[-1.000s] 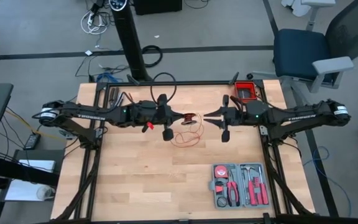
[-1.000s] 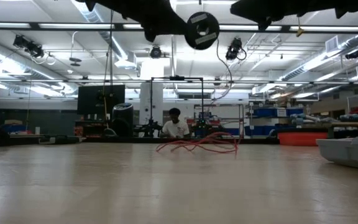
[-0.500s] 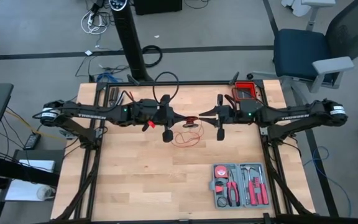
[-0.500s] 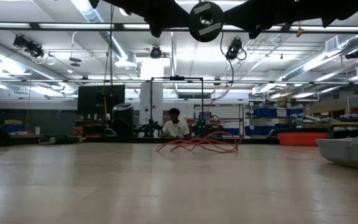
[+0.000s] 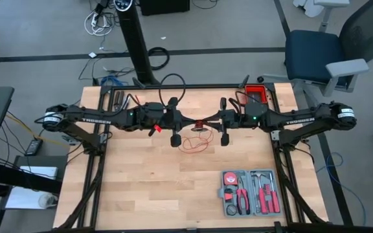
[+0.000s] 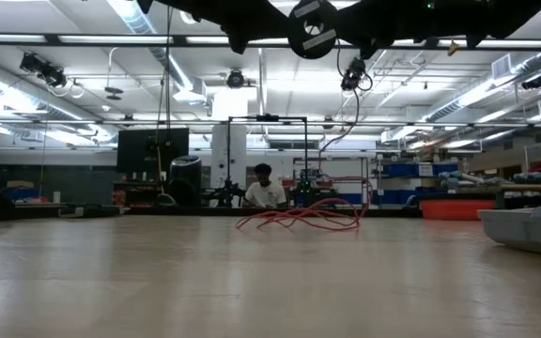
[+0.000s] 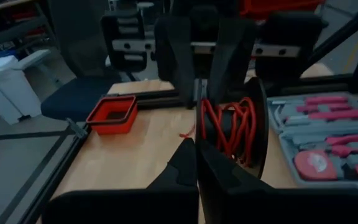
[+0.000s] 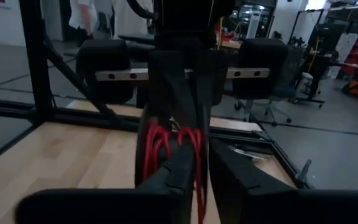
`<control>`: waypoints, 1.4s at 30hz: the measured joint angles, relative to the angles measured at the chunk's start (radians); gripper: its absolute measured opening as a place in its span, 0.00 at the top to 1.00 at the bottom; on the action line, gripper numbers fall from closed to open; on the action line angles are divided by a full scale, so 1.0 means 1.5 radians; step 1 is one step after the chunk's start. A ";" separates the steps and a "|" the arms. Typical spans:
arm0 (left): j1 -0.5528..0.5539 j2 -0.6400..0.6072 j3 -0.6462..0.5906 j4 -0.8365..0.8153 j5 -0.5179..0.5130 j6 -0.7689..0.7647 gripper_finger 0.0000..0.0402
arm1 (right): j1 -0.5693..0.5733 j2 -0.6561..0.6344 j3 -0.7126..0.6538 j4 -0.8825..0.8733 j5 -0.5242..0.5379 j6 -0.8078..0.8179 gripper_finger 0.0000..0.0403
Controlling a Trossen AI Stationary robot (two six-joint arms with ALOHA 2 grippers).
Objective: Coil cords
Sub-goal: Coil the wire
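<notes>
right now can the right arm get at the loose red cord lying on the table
Probably yes. The loose cord lies bare on the table just below the right tool, nothing over it. But that tool is up at the spool held by the left tool.

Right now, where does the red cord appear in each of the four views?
High view: red cord loops on the table between the two grippers, below them in the picture.
Low view: loose pile mid-table.
Left wrist view: wound on the black spool.
Right wrist view: wound on the spool.
Shared landmark: black spool, held up between both arms.
</notes>
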 joint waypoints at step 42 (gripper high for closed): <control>0.000 0.181 0.000 0.300 -0.040 -0.114 0.58 | 0.005 -0.025 0.009 0.206 0.005 -0.081 1.00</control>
